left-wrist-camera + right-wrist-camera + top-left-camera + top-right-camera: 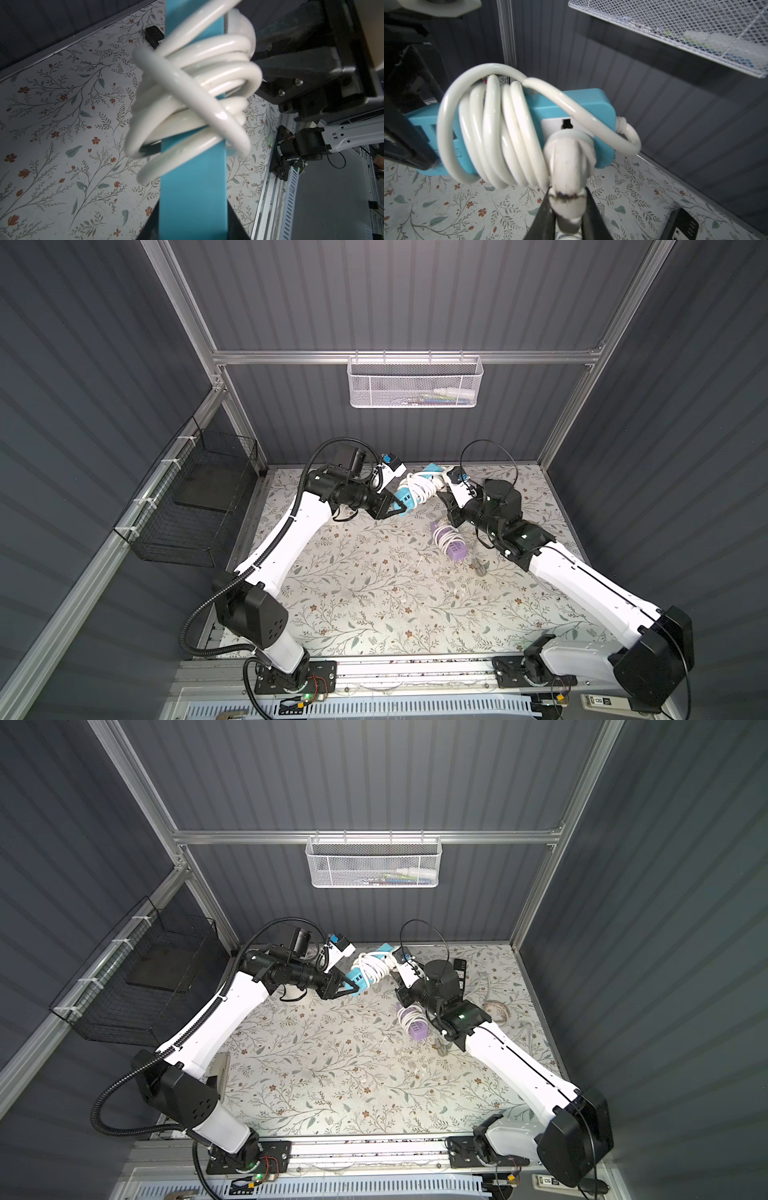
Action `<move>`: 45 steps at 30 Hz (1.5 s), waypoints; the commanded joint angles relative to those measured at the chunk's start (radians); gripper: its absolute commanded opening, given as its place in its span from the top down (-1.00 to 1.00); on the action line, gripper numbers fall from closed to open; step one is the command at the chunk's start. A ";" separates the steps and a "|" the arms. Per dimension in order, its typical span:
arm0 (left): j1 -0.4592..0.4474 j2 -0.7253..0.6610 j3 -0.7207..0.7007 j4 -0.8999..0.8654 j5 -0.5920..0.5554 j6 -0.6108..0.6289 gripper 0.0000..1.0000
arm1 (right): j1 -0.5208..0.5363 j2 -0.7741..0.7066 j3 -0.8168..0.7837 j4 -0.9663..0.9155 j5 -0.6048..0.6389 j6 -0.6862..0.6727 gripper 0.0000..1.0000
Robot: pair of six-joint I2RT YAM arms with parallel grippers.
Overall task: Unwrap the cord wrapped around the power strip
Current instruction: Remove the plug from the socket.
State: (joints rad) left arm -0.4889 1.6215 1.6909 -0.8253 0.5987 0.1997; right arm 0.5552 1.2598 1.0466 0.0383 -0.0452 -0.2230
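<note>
Power strip [591, 104] is off the worktop [374, 580], held in the air over its far side between the two arms. Left tool [400, 510] is clamped on one end of the blue body. Right tool [566, 197] has its fingers pressed on both sides of the plug [569, 158] neck, which reads as a grip. Plug sits against the white socket face; you can't tell from here if its pins are seated.

Cord [492, 128] is fully wound: several tight turns round the middle, plus one loose loop crossing over them.

My read: pickup and plug grab done, zero turns off. Left for you: free the plug, then lead it round the body turn by turn while the left side holds.

A second, purple strip [453, 545] lies wrapped on the worktop near the right arm.
</note>
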 commanded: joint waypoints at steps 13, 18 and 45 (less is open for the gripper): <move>-0.008 -0.050 -0.016 0.114 0.010 -0.048 1.00 | 0.040 -0.033 -0.021 0.045 -0.047 0.069 1.00; -0.007 -0.045 -0.021 0.146 -0.006 -0.071 1.00 | 0.071 -0.056 -0.051 0.045 -0.030 0.081 1.00; -0.006 -0.045 -0.033 0.172 -0.012 -0.088 1.00 | 0.064 -0.083 -0.065 0.032 -0.054 0.145 1.00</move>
State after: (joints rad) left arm -0.5037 1.6028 1.6524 -0.7441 0.6212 0.1371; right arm 0.5488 1.1774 0.9874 0.0517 -0.0624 -0.1081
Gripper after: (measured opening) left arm 0.332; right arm 0.186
